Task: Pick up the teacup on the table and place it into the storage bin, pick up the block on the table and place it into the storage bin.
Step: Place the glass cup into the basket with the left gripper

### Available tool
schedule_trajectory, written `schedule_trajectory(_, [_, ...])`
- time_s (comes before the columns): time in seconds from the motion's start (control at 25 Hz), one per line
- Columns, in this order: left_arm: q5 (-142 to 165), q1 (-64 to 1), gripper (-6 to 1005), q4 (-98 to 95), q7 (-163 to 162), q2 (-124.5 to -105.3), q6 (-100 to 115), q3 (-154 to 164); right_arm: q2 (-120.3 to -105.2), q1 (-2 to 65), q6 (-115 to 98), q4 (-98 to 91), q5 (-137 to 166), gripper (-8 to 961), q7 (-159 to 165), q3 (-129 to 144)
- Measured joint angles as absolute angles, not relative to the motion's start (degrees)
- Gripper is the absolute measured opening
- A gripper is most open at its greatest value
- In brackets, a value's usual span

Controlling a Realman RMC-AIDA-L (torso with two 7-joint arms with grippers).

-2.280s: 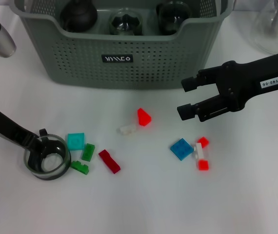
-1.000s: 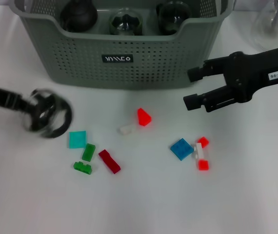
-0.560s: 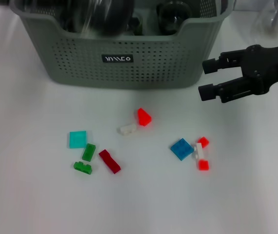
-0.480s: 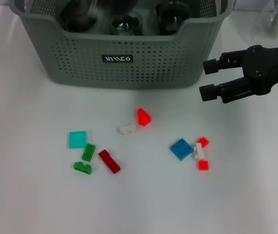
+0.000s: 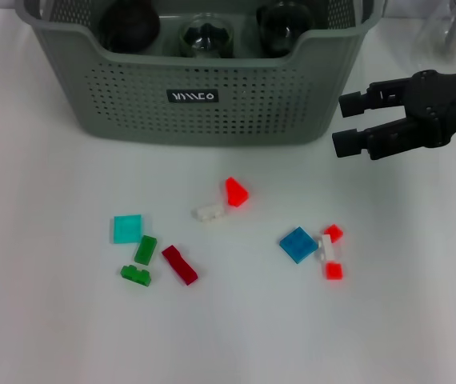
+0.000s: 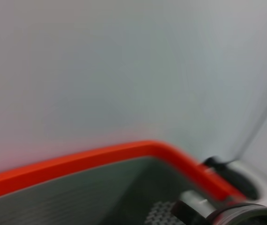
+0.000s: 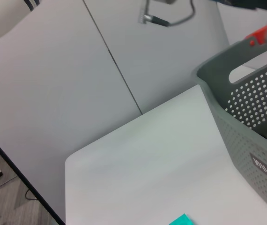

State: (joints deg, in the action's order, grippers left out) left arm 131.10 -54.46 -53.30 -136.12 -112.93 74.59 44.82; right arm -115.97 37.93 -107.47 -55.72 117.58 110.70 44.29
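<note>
The grey-green storage bin (image 5: 204, 88) stands at the back, its corner also in the right wrist view (image 7: 250, 108); dark teaware sits inside. No teacup stands on the table. A dark round rim (image 6: 239, 216) in the left wrist view may be the teacup; I cannot tell. Loose blocks lie in front: a red wedge (image 5: 235, 192), a teal tile (image 5: 127, 228), a blue block (image 5: 298, 244). My right gripper (image 5: 350, 124) hangs open and empty beside the bin's right front corner. A blurred dark shape (image 7: 264, 33) over the bin's orange rim seems to be my left arm.
More blocks lie about: two green ones (image 5: 142, 260), a dark red one (image 5: 179, 265), a small white one (image 5: 208, 212) and a red-white-red row (image 5: 330, 252). A clear glass vessel (image 5: 452, 28) stands at the back right, behind my right arm.
The left arm lifted the teacup off the table's left side, swung it over the bin, and left the head view. The right gripper drifted right and back, still open.
</note>
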Motion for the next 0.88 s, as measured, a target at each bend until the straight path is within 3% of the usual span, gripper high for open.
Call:
schedule_trajectory(0.76, [157.75,-63.19,47,-43.39,-143.66,-119.49,55.09,54.56,-115.84,38.33,-107.24,-55.72,117.95,946,112.58,44.33])
schedule_trajectory(0.88, [159.05,-63.66,47,-42.79,-143.77,-119.66,54.96,54.57,-115.84,38.36,-107.18,-55.72,117.95,945,112.59,44.37])
